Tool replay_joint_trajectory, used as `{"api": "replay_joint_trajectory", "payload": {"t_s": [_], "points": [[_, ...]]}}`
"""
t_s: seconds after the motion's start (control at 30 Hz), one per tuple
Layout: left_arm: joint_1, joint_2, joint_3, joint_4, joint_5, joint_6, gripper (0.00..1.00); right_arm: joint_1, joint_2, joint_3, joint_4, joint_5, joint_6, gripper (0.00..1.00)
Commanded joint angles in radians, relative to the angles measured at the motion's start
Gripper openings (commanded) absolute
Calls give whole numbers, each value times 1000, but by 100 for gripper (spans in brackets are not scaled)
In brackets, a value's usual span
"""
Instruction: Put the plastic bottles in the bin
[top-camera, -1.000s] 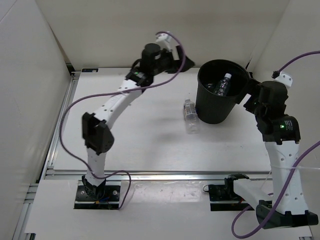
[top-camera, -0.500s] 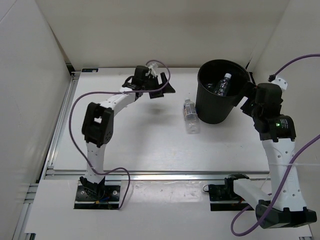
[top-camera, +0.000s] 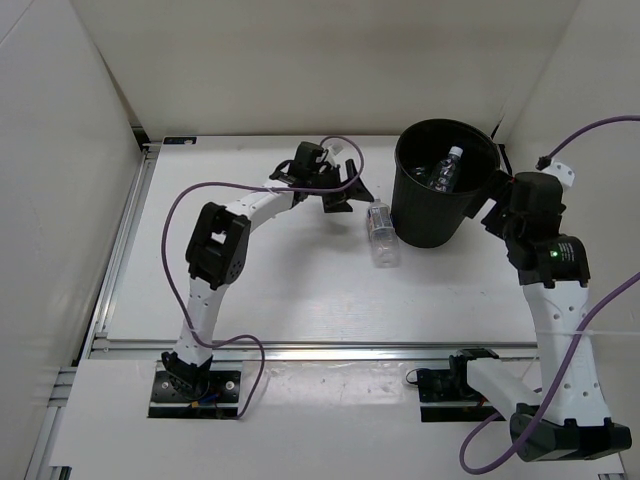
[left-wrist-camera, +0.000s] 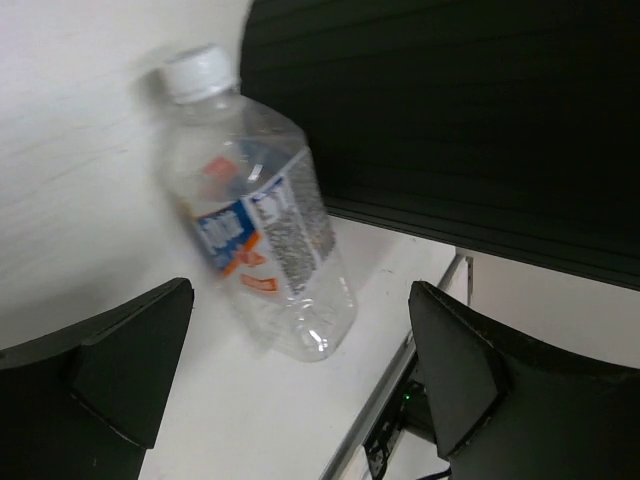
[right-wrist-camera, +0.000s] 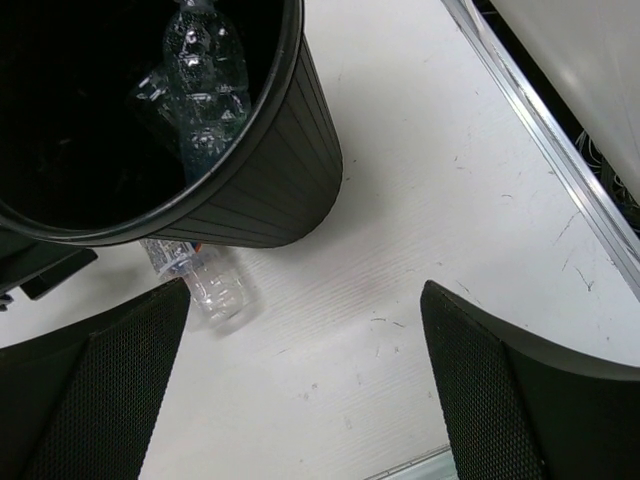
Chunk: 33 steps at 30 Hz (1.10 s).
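Bin (top-camera: 435, 205): tall round black ribbed bucket, tapering to base, upright at far right of table (top-camera: 300, 290). Wrist views showed its ribbed wall (left-wrist-camera: 450, 120) and rim (right-wrist-camera: 270, 190).

Bottle on table (top-camera: 380, 232): clear plastic, white cap, blue/white label w/ orange marks, lying on its side just left of bin base, cap toward the far side. Left wrist view showed it (left-wrist-camera: 265, 260) close along the bin wall; contact w/ bin could not be told. Right wrist view showed only its lower part (right-wrist-camera: 205, 280), the rest hidden behind the bin.

Bottles in bin (top-camera: 447, 168): at least one clear w/ white cap, leaning inside. Clear plastic was also seen past the rim (right-wrist-camera: 200, 90). Exact count could not be told.

Left claw (top-camera: 345, 190): low, left of bin, near the lying bottle. Fingers spread apart, holding nothing. The bottle showed between them but untouched (left-wrist-camera: 300, 300).

Right claw (top-camera: 497, 195): at the bin's right side, near the rim. Fingers apart, holding nothing (right-wrist-camera: 305, 290).

Surface: white table, faintly scuffed right of bin (right-wrist-camera: 420, 150), w/ aluminium rail along its edges (top-camera: 115, 270).

Room: plain white panels (top-camera: 300, 60) behind and either side of bin. Purple cables (top-camera: 180, 200) looped off both arms.
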Motion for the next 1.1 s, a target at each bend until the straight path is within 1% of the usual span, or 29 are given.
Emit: {"api": "replay_joint_trajectory", "payload": {"t_s": [0.0, 0.13, 0.17, 0.3, 0.5, 0.63, 0.7, 0.8, 0.93, 0.97, 1.0, 1.07], "points": [[-30, 8, 57, -32, 49, 9, 100, -7, -19, -14, 19, 19, -13, 100], [-77, 22, 57, -130, -41, 84, 100, -7, -9, -14, 19, 29, -13, 100], [-86, 22, 68, -148, -92, 84, 100, -7, -9, -14, 19, 29, -13, 100], [-129, 42, 79, -170, -167, 104, 100, -7, -9, -14, 19, 19, -13, 100], [-160, 108, 128, -179, -196, 81, 100, -7, -20, -44, 10, 0, -13, 100], [-169, 119, 151, -179, -196, 70, 100, -7, -31, -44, 1, -1, -3, 100], [-180, 148, 160, -179, -196, 61, 100, -7, -40, -53, 1, -1, -3, 100], [-180, 162, 160, -179, -172, 38, 100, -7, -40, -54, -10, -1, 6, 100], [-159, 151, 64, -179, -155, 12, 100, -7, -40, -54, -10, -1, 6, 100], [-150, 134, 36, -179, -155, 3, 97, -7, -40, -54, -10, -1, 6, 100], [-139, 125, -28, -179, -155, -19, 94, -7, -40, -54, -10, -1, 6, 100], [-93, 90, -100, -179, -155, -49, 85, -7, -40, -54, -10, -1, 6, 100]]}}
